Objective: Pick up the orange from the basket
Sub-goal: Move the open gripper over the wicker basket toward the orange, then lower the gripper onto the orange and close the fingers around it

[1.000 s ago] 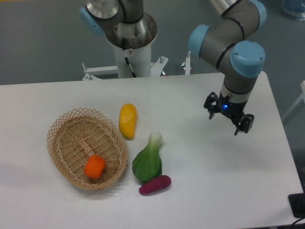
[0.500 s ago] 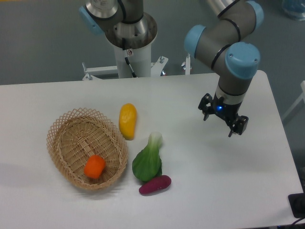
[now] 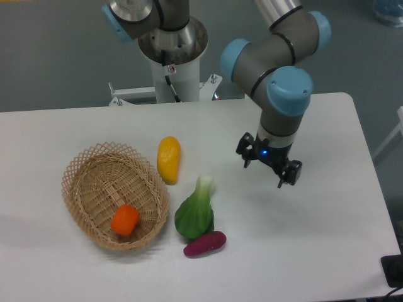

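Note:
The small bright orange point(image 3: 125, 219) lies inside the oval tan wicker basket point(image 3: 85, 173), near its front right wall, at the table's left. My gripper point(image 3: 265, 171) hangs over the table right of centre, well to the right of the basket. Its two fingers are spread apart and hold nothing.
A yellow oblong fruit point(image 3: 169, 159) lies just right of the basket's rim. A green bok choy point(image 3: 196, 211) and a purple eggplant point(image 3: 205, 243) lie between the basket and my gripper. The arm's base column point(image 3: 171, 56) stands behind the table's far edge.
My gripper has moved left across the table toward the produce, staying open. The orange, basket and other produce have not moved.

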